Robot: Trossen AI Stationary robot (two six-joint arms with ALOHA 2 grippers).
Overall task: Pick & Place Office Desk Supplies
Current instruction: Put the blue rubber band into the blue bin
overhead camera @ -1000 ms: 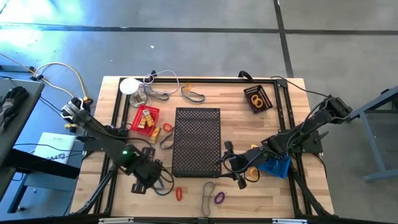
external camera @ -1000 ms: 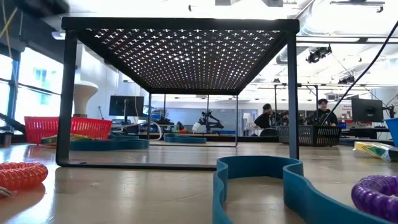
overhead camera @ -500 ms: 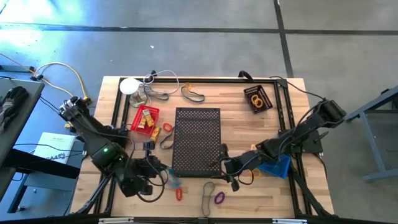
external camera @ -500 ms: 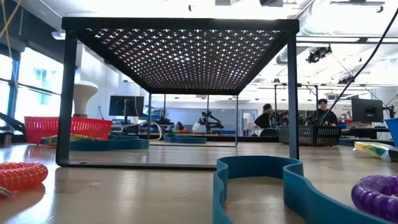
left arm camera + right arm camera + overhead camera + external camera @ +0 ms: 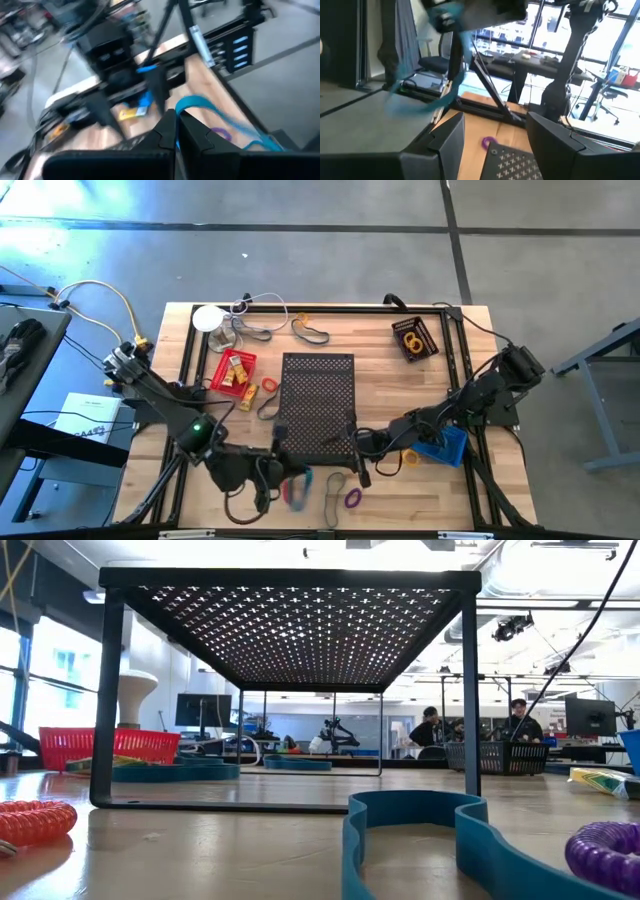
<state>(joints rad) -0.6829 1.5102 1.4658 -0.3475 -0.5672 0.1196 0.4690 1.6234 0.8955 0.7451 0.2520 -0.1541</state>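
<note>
My left gripper hovers near the table's near edge, shut on a thin blue band. My right gripper is open by the black mesh shelf's near right corner and holds nothing. On the wood lie a grey-blue band, a purple loop and a red loop. Farther off are an orange loop and bands. My left gripper pinches the blue band at one spot on its strip between its two shut fingers. The rest of the band swings free beyond the fingers, lifted clear of the table. It is blurred in every view.
The black mesh shelf stands mid-table. A red basket with yellow pieces, a dark tray with yellow loops and a blue bin sit around it. A white disc with cords lies at the far left.
My left gripper has travelled along the near edge toward the table's right, carrying the blue band lifted clear and swinging. My right gripper has moved toward the table's left, closer to the shelf's near right corner. The things lying on the wood have stayed put.
</note>
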